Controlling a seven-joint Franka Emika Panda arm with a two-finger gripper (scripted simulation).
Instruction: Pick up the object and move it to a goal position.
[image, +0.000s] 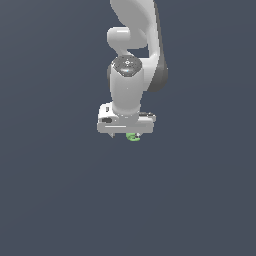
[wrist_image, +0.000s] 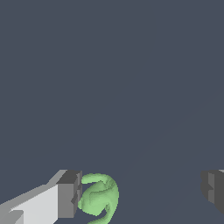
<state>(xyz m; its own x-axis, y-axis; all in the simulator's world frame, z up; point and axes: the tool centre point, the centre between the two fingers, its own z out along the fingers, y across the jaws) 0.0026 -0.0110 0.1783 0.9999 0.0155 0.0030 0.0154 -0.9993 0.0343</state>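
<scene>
Gripper wide open over the object, nothing held yet.

Arm (image: 131, 65) hangs from above; gripper (wrist_image: 142, 194) spread wide, one finger pad (wrist_image: 70, 194) just beside or touching the object (wrist_image: 99, 197), the other pad (wrist_image: 213, 189) well apart. Exterior view: green object (image: 133, 136) peeks out under the hand, off-centre between the fingers. Judged light, rigid, lumpy and curled; rounded faces may slip, so pinch across its thickest middle, centred first.

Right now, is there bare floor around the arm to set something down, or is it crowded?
Nearly everything is free: plain dark grey surface on every side of the white arm. The only occupied spot is under the open gripper, where the tiny bright green curled object sits against one of the fingers, leaving bare room toward the other.
</scene>
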